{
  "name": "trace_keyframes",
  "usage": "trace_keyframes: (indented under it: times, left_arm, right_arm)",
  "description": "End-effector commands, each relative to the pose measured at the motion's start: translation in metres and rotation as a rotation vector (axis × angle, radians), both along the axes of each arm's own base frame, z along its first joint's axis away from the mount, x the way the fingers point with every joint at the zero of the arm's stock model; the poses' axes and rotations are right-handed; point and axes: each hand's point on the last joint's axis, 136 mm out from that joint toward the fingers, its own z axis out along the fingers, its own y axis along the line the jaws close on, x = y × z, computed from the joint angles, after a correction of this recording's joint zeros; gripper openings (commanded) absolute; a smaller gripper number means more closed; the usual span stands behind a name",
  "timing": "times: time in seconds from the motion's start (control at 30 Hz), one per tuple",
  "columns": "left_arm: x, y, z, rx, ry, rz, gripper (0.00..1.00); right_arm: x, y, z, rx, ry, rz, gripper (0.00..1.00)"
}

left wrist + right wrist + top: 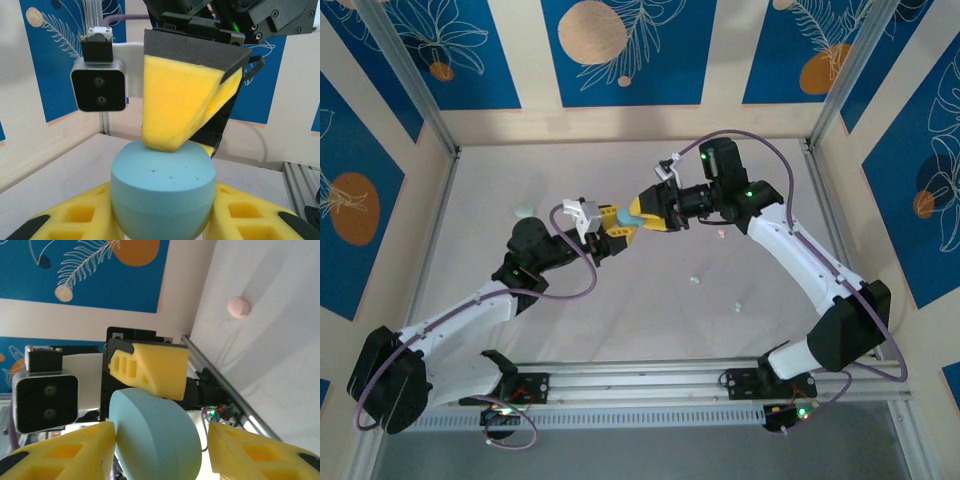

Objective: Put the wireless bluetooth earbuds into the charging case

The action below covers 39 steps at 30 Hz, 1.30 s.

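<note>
A pale blue oval charging case (631,216), closed, is held above the middle of the table. My left gripper (610,228) is shut on it; in the left wrist view the blue case (163,192) sits wedged between that gripper's (162,222) yellow fingers (75,220). My right gripper (640,213) comes in from the right and stands open around the case's (160,440) other end: in the right wrist view that gripper's (162,452) left finger (65,455) touches it and the right finger stands just apart. Tiny earbuds (695,280) (738,303) (722,234) lie on the table.
A mint oval case (523,210) lies at the left back of the table. A pink oval case (238,306) rests on the white surface in the right wrist view. Aluminium posts (415,85) and patterned walls ring the table.
</note>
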Motion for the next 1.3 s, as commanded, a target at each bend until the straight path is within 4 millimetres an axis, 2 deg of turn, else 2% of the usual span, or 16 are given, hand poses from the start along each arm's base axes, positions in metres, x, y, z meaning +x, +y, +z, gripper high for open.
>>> trace_keyframes:
  times: [0.0,0.13,0.37,0.47,0.6,0.8,0.87,1.07,1.17,1.27]
  left_arm:
    - [-0.004,0.001,0.032,-0.060,-0.083,-0.004,0.37]
    - [-0.004,0.000,0.031,-0.055,-0.084,-0.003,0.37]
    - [-0.006,-0.002,0.027,-0.035,-0.068,-0.021,0.37]
    - [-0.006,-0.001,0.024,-0.023,-0.060,-0.017,0.39]
    - [-0.004,-0.001,0.017,0.001,-0.040,-0.008,0.48]
    - [-0.002,0.004,0.001,0.033,-0.009,0.027,0.73]
    - [-0.001,0.009,-0.004,0.041,0.006,0.057,0.79]
    - [0.003,0.034,-0.006,0.059,0.040,0.196,0.81]
    - [0.010,0.046,-0.011,0.102,0.108,0.280,0.81]
    - [0.017,0.056,-0.015,0.147,0.185,0.351,0.81]
  right_arm:
    - [-0.014,0.003,0.009,0.067,0.064,0.078,0.50]
    - [-0.017,0.002,0.008,0.075,0.074,0.089,0.46]
    - [-0.011,0.001,0.003,0.075,0.075,0.061,0.23]
    - [-0.008,0.000,0.003,0.079,0.063,0.049,0.19]
    - [-0.002,-0.004,0.005,0.082,0.027,0.008,0.18]
    - [0.023,-0.018,-0.003,0.076,-0.002,-0.125,0.18]
    - [0.039,-0.028,-0.017,0.038,-0.012,-0.211,0.18]
    - [0.083,-0.061,-0.090,-0.139,0.054,-0.422,0.18]
    - [0.100,-0.067,-0.130,-0.229,0.108,-0.447,0.18]
    - [0.112,-0.064,-0.158,-0.282,0.153,-0.421,0.19]
